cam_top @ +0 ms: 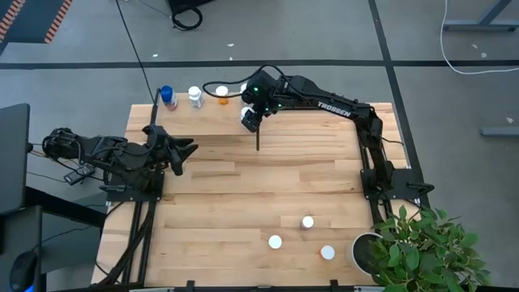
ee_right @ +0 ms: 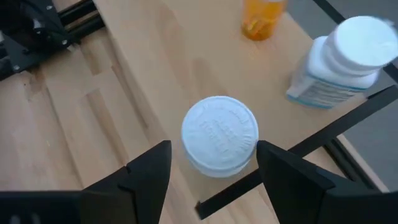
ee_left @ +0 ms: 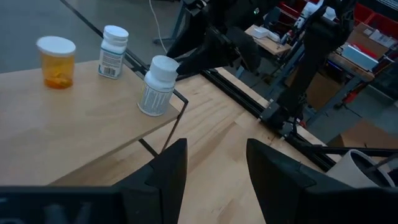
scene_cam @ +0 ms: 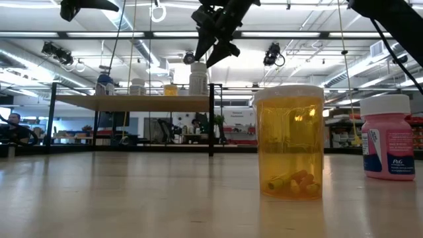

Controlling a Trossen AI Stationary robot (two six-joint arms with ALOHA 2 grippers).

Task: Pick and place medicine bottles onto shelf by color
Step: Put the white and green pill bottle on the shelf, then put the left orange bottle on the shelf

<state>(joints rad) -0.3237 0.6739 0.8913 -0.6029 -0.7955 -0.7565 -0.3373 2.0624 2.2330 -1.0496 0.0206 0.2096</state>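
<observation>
Bottles: high view shows four on the shelf (cam_top: pixel 203 122), along its 12 o'clock edge, blue-capped bottle (cam_top: pixel 167 97) at the 9 o'clock end; the right gripper (cam_top: pixel 250 118) hangs over the 3 o'clock corner. Three white caps (cam_top: pixel 307 222) wait on the table (cam_top: pixel 203 235) around 5 o'clock. Left gripper (cam_top: pixel 185 150) idles at 9 o'clock.

Low view: orange bottle (scene_cam: pixel 289 141) near the lens, pink bottle (scene_cam: pixel 388 137) at 3 o'clock.

Left wrist view: left fingers spread, empty.

Right wrist view: white bottle (ee_right: pixel 219 135) stands at the shelf corner between spread fingers, untouched. Risk: a brushing finger tips it off the edge.
</observation>
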